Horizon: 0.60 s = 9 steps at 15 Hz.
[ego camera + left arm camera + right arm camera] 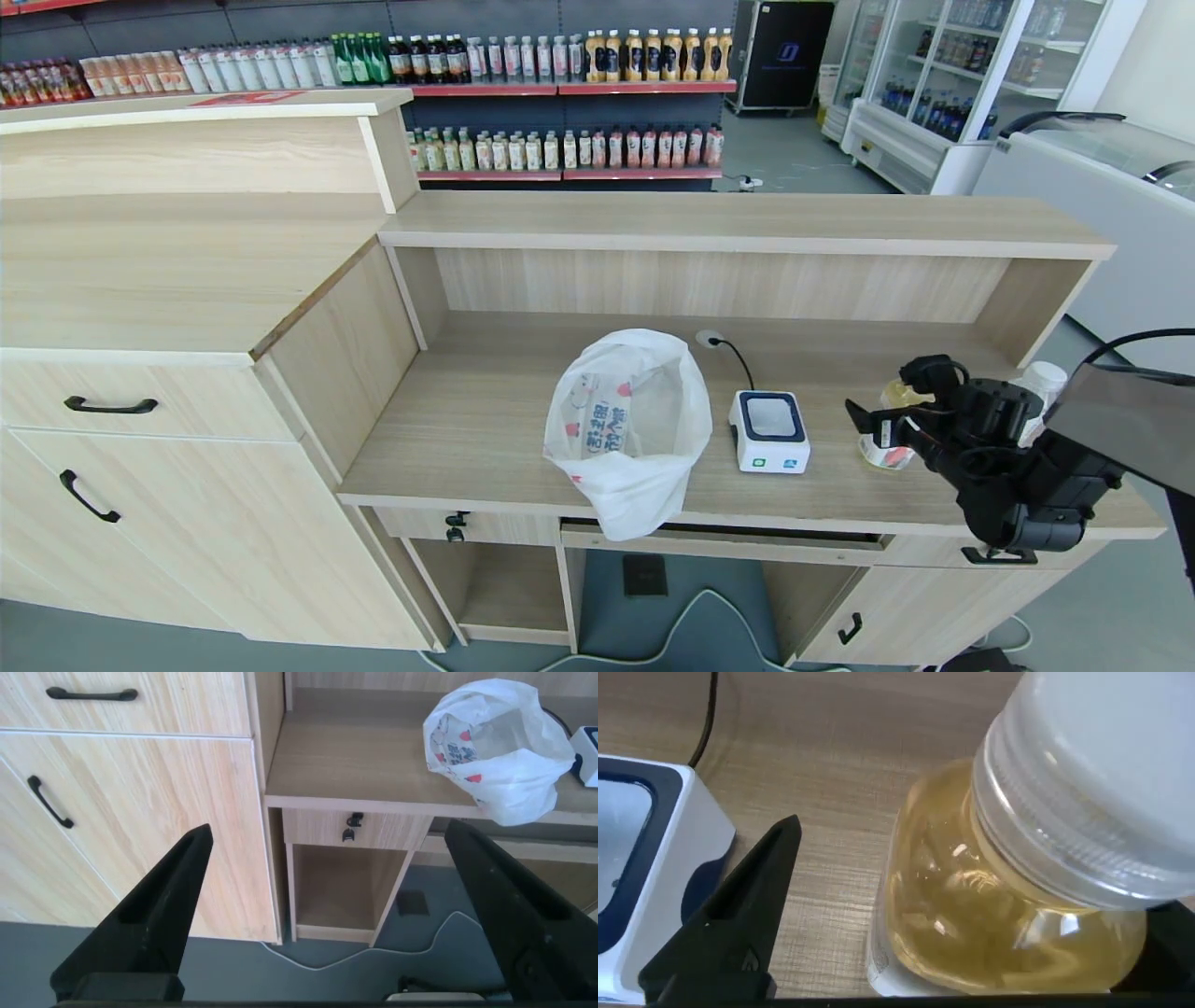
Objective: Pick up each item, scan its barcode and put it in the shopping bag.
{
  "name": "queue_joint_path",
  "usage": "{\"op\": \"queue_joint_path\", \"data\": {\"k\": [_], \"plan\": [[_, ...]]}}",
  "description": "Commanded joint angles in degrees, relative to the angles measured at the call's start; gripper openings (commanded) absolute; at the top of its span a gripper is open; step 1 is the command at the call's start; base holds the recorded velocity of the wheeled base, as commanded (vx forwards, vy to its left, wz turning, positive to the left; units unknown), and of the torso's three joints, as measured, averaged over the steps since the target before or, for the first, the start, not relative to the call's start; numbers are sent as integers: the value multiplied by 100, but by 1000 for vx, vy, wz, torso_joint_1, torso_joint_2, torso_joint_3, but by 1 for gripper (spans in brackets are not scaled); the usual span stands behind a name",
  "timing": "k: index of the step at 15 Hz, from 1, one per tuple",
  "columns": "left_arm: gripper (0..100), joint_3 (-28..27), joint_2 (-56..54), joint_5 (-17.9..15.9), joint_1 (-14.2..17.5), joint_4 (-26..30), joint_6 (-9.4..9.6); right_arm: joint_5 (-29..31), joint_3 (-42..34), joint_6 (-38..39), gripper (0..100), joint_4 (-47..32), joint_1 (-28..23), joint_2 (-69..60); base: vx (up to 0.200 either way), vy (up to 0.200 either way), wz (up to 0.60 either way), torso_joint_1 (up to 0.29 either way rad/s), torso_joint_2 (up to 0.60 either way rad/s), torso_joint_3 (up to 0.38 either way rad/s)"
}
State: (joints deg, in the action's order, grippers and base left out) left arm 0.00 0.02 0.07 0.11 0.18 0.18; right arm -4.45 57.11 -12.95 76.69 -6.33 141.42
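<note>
At the left of the head view stands a tall pale wooden cabinet [187,280] with black bar handles [110,405] on its drawer and door. In the left wrist view the left gripper [327,833] faces that cabinet front. Its two black fingers [154,910] are spread wide with nothing between them, and it is well apart from everything on the counter.

The low pale wooden counter [467,420] runs from the cabinet across the middle of the frame. The white thin plastic shopping bag [625,429] with red and blue print sits just left of centre, at the counter's front edge. Its mouth stands open upward and its bottom sags slightly over the edge. The same bag [495,747] shows in the left wrist view, on the counter above an open shelf.

Just right of the bag, not touching it, lies the small white box-shaped barcode scanner [770,429] with a dark window on top. A black cable [733,353] runs from it to the back of the counter.

Further right, in the middle right of the frame, a clear plastic bottle of yellow liquid [882,453] stands upright on the counter. The black right gripper [892,401] is around it with its jaws parted. In the right wrist view one finger [738,924] stands clear of the bottle [999,905], with bare counter between them. The other finger lies behind the bottle, and I cannot tell whether it touches. The scanner [635,831] is nearby.

A second white-capped bottle [1043,378] shows behind the right arm, near the counter's right end.
</note>
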Motion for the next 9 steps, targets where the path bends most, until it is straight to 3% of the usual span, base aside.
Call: {"op": "queue_joint_path", "data": {"k": [1,4,5,9], "plan": [[100,0,-2,1,-2,-1,-1,-3,63,-33,100,-5,17,114,0,0,0,0,0,0],[100,0,-2,1,-2,-1,-1,-21,177,-217,100,-23,9,316,0,0,0,0,0,0],[100,0,-2,1,-2,-1,-1,-82,256,-191,0,-23,9,333,0,0,0,0,0,0],[100,0,-2,1,-2,-1,-1,-109,432,-191,0,-207,9,333,0,0,0,0,0,0]]}}
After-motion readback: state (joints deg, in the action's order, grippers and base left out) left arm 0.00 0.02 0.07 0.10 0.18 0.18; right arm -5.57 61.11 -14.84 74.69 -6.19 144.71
